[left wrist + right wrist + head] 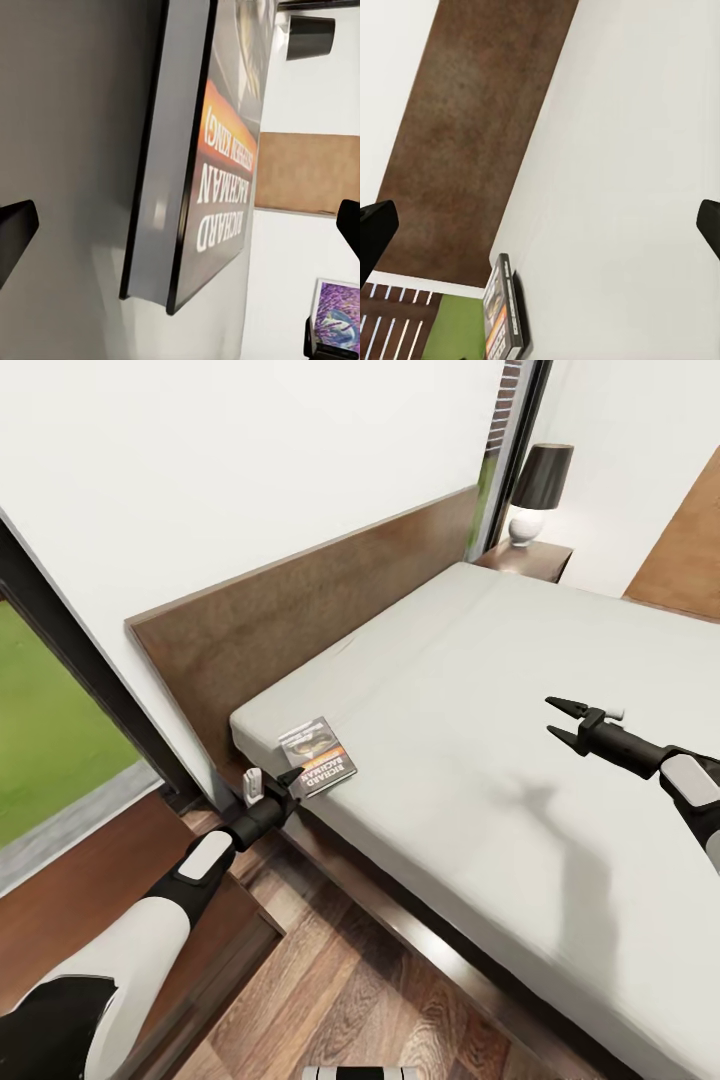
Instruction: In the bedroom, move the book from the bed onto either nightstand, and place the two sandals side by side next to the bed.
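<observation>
Book at the bed corner, both tools apart.
The book lies at the bed corner near the headboard; left tool beside it, right tool above the mattress.

I had the left arm stretched forward and low, its end effector with fingers spread apart. The right arm reached in from the right side, held higher, its end effector also spread wide, fingertips well apart in the wrist view.
</observation>
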### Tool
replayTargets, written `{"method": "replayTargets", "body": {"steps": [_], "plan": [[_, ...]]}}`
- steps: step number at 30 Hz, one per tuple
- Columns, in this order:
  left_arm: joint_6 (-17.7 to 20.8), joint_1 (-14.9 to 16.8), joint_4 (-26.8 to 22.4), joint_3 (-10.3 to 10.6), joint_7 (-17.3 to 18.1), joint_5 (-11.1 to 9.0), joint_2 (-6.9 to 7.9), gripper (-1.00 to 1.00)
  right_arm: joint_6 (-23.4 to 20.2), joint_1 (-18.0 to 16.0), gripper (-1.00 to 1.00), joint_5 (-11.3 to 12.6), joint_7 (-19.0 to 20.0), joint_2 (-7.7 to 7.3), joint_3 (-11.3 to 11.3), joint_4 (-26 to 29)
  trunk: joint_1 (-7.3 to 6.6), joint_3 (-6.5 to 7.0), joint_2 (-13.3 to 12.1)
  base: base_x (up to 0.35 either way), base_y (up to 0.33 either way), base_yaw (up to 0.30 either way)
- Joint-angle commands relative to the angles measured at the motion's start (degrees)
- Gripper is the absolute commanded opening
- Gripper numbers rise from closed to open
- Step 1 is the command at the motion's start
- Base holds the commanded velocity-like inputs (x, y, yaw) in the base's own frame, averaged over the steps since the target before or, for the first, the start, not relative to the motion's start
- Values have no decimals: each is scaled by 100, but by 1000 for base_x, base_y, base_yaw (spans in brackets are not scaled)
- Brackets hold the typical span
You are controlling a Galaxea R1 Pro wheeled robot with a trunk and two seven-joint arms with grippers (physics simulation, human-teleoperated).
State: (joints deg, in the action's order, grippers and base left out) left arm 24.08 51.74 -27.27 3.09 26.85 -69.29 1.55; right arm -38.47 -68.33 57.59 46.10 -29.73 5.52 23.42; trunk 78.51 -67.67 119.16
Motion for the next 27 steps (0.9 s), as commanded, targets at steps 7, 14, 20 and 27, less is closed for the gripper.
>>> {"method": "replayTargets", "body": {"steps": [7, 14, 20, 27], "plan": [[17, 3, 4, 29, 10, -60, 18, 100, -14, -5, 100, 48, 4, -1, 35, -5, -1, -4, 2, 0, 0, -2], [19, 3, 10, 38, 13, -63, 52, 100, -12, -5, 100, 44, 4, 2, 36, -5, -1, -4, 2, 0, 0, 0], [24, 3, 11, 41, 11, -66, 68, 100, -12, -5, 100, 43, 4, 23, 31, -5, -1, -4, 2, 0, 0, 0], [28, 3, 21, 38, 8, -63, 74, 100, -12, -5, 100, 37, -1, 53, 28, -5, -1, -4, 2, 0, 0, 0]]}}
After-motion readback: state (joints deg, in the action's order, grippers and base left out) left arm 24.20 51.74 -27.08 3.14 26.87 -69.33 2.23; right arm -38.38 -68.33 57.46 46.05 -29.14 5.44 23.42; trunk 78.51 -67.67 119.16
